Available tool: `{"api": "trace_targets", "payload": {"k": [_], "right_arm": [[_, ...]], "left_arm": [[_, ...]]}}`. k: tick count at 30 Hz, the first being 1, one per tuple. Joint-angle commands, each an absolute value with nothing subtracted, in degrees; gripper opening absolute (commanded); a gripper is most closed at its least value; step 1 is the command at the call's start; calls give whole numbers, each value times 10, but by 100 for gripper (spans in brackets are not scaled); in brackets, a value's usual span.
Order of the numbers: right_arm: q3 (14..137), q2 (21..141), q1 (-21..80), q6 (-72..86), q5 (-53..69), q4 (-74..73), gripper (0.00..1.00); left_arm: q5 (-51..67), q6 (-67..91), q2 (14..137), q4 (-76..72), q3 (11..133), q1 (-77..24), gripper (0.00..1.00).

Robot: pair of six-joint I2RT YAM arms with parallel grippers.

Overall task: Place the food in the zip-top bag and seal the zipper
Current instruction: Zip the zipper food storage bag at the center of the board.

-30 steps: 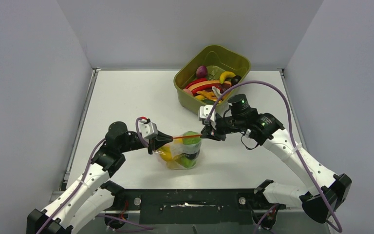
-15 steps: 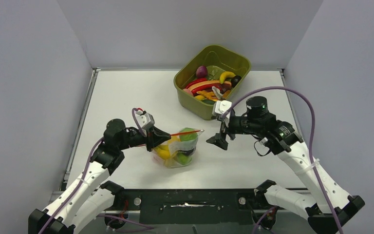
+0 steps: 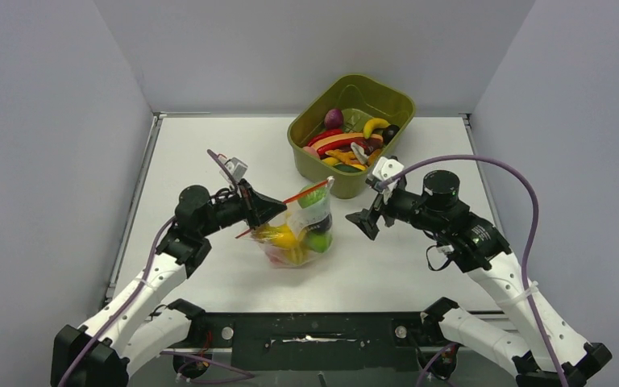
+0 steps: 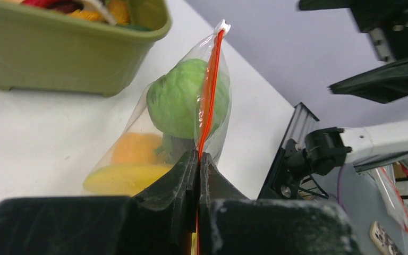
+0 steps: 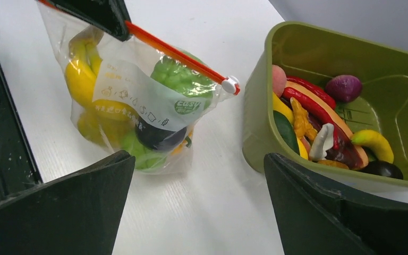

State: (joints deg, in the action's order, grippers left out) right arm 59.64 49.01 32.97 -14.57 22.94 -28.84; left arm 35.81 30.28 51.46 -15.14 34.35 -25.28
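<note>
- Left gripper [image 4: 198,159]: jaws pressed together, pinching zipper [image 4: 208,90] near its middle.
- Bag [image 3: 298,238]: centre of top view, bottom on bench [image 3: 201,153], zipper slanting up toward tub; slider [image 5: 229,84] at far end.
- Food [image 5: 178,78]: green, yellow and dark pieces inside bag.
- Right gripper [image 3: 365,223]: jaws spread wide, right of bag, touching nothing.
- Green tub [image 3: 387,95]: upper right of top view, holds more toy food.

Food [image 3: 286,236] in zip-top bag [image 3: 292,258] — tub [image 3: 314,165] behind
</note>
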Motion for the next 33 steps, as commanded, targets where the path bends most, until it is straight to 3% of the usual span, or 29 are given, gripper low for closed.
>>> {"api": "trace_targets", "payload": {"k": [1, 15, 22, 28, 33], "right_arm": [[614, 504, 329, -87, 160, -248, 98], [624, 557, 329, 13, 69, -264, 97], [625, 572, 329, 29, 70, -265, 98], [601, 573, 329, 108, 12, -236, 98], [566, 564, 329, 191, -29, -199, 98]], "left_arm": [[275, 310, 541, -104, 374, -233, 0], [174, 242, 607, -52, 393, -95, 11], [111, 215, 657, -8, 434, -55, 40], [77, 211, 620, 29, 451, -55, 66], [69, 228, 570, 60, 461, -55, 71]]}}
